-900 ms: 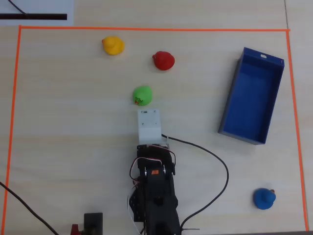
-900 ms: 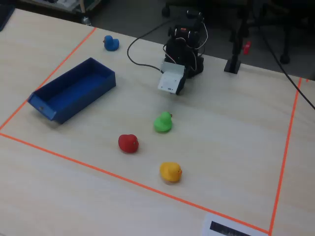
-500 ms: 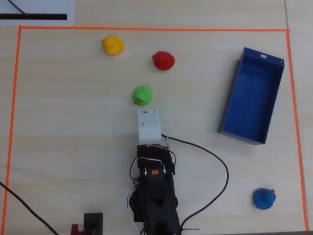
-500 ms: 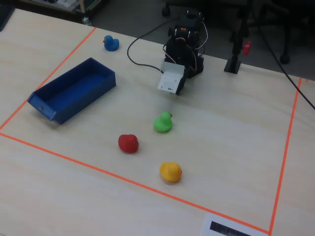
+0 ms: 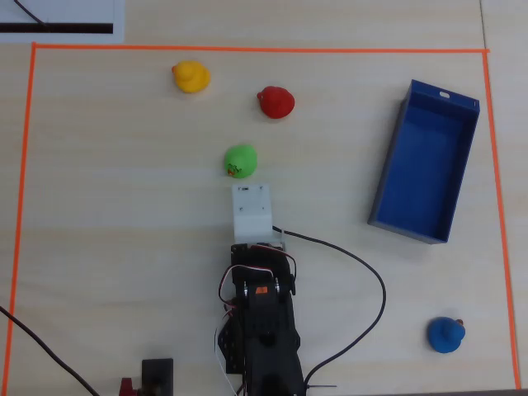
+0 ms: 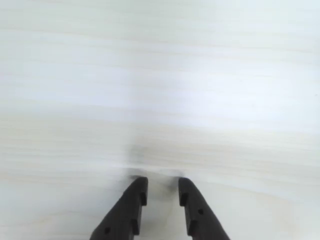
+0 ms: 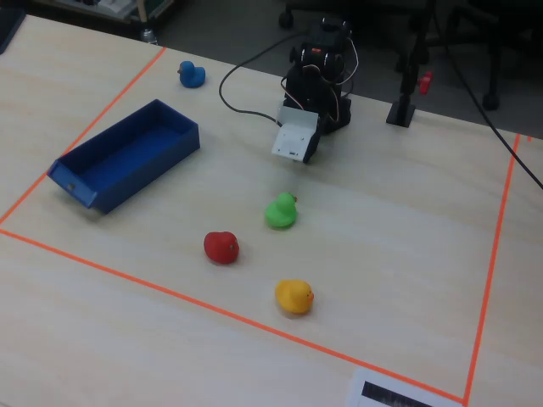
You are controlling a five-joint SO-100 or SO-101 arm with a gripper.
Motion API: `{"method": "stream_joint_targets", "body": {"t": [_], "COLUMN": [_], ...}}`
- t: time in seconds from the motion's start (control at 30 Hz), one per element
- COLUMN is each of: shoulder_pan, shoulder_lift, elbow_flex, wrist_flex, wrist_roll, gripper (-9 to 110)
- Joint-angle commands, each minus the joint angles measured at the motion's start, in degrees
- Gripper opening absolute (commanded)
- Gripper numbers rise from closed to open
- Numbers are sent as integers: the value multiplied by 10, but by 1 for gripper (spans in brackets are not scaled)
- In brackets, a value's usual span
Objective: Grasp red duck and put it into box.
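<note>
The red duck [image 5: 275, 102] sits on the pale wooden table, at the upper middle of the overhead view; in the fixed view [image 7: 221, 247] it is at centre left. The blue box [image 5: 425, 165] lies open and empty at the right of the overhead view and at the left of the fixed view [image 7: 127, 153]. My gripper [image 6: 162, 182] shows in the wrist view as two black fingers slightly apart, with only bare table between and ahead of them. The arm [image 5: 260, 313] stands at the bottom centre, and its white wrist housing [image 5: 252, 208] covers the fingers from above, well short of the red duck.
A green duck [image 5: 241, 161] sits just beyond the white housing, between the arm and the red duck. A yellow duck [image 5: 190, 76] is at the upper left and a blue duck [image 5: 446, 335] at the lower right. Orange tape [image 5: 247, 49] frames the area. A black cable [image 5: 363, 272] loops right of the arm.
</note>
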Motion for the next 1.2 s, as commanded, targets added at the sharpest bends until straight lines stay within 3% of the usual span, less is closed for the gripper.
{"method": "stream_joint_targets", "body": {"t": [0.0,0.9,1.17], "shoulder_pan": [5,5,5], "shoulder_lift": [2,2,2], "elbow_flex": [2,2,2], "wrist_flex": [10,10,10], "wrist_roll": [-2,-2,-2], "gripper": [6,5,12]}}
